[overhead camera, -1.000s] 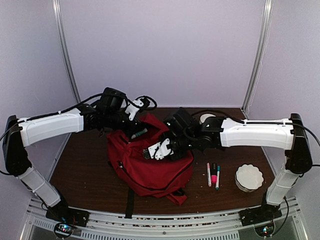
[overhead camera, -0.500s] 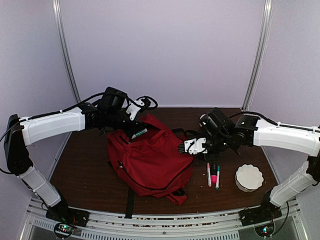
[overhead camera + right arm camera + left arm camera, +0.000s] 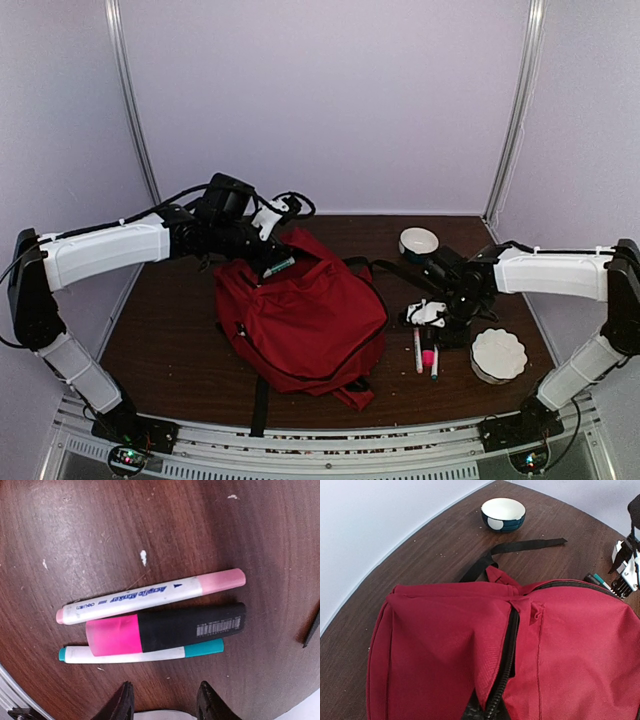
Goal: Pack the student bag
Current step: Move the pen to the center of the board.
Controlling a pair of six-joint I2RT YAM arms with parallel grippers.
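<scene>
From above, the red backpack [image 3: 300, 320] is lying on the dark table [image 3: 160, 340], left of the middle, with its top raised toward the far side. The left tool [image 3: 272, 267] is reaching onto that raised edge. The right tool [image 3: 425, 313] is hanging just over a white marker [image 3: 417, 349], a pink highlighter [image 3: 428, 355] and a teal pen [image 3: 435, 362] beside the backpack. A white fluted dish [image 3: 498, 355] is sitting to their right, and a blue bowl [image 3: 418, 240] farther back. From the left wrist, the red fabric is bunching to a point by the black zip [image 3: 507, 650], where the left tool seems to be clenching it. From the right wrist, the fingers [image 3: 122, 702] are standing apart, released and holding nothing, and the three pens are lying side by side just beyond them.
</scene>
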